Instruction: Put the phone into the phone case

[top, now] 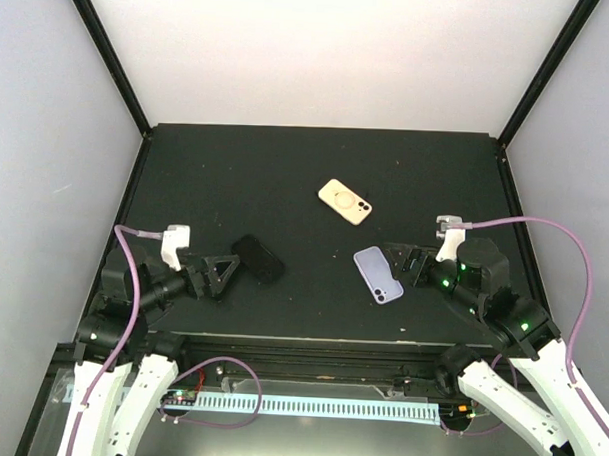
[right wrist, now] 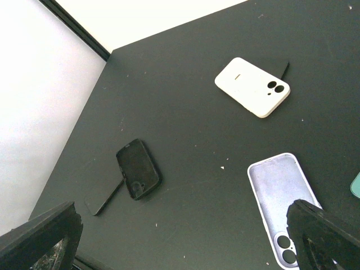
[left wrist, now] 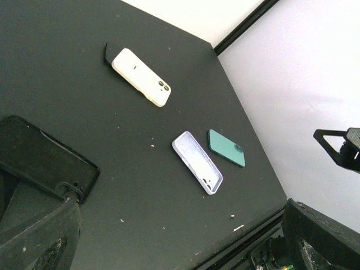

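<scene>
An empty lavender phone case (top: 378, 274) lies open side up right of centre; it also shows in the left wrist view (left wrist: 197, 162) and the right wrist view (right wrist: 278, 202). A green phone (left wrist: 226, 147) lies face down just beside it, apart from it, and is cut off at the right wrist view's edge (right wrist: 356, 184). My right gripper (top: 396, 261) is open and empty above the case's right side. My left gripper (top: 226, 272) is open and empty next to a black case (top: 257, 258). A thin black phone (right wrist: 104, 194) lies against that black case (right wrist: 138, 169).
A cream phone case (top: 344, 200) with camera holes lies further back at centre, a dark flat object (right wrist: 284, 67) sticking out from under it. The black table (top: 287, 167) has raised edges and white walls around it. Cables loop over both arms.
</scene>
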Action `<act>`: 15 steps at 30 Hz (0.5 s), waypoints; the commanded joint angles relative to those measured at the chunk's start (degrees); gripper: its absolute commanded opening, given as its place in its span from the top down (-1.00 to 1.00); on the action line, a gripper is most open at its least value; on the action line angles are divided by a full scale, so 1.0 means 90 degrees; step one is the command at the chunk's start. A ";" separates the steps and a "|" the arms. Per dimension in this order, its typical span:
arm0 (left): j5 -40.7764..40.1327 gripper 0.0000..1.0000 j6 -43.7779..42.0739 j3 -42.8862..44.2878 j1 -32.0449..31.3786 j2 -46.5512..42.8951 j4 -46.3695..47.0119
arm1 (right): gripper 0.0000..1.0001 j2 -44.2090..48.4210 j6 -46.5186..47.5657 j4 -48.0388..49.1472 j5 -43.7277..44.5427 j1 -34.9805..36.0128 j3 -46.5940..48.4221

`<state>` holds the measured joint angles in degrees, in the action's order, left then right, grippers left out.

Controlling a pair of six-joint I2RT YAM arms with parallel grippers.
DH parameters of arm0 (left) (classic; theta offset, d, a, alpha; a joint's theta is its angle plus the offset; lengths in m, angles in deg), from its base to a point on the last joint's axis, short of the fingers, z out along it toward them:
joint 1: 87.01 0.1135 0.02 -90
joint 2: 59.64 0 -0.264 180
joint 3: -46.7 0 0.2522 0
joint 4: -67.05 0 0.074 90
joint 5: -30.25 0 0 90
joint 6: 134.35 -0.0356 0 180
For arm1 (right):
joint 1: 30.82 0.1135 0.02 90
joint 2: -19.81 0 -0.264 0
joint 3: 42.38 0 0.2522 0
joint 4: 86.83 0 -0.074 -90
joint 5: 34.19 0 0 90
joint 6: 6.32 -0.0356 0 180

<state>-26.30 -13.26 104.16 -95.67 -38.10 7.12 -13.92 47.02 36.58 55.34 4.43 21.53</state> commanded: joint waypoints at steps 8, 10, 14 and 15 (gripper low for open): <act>-0.0369 -0.98 -0.0046 -0.0225 -0.0026 0.0417 0.0034 | -1.00 -0.0144 -0.0237 0.0130 0.0889 -0.0025 -0.0069; -0.0567 -0.98 -0.0063 -0.0281 -0.0026 0.0577 -0.0054 | -1.00 -0.0262 -0.0198 0.0207 0.0959 -0.0021 -0.0100; -0.0493 -0.98 -0.0085 -0.0372 -0.0025 0.0920 -0.0016 | -1.00 -0.0680 -0.0192 0.0277 0.0954 -0.0029 -0.0124; -0.0384 -0.98 -0.0110 -0.0373 -0.0024 0.1001 0.0030 | -1.00 -0.0807 -0.0186 0.0300 0.0893 -0.0023 -0.0122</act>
<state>-29.75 -13.41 101.32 -95.72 -31.35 7.40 -18.03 45.64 37.63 61.76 4.43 21.12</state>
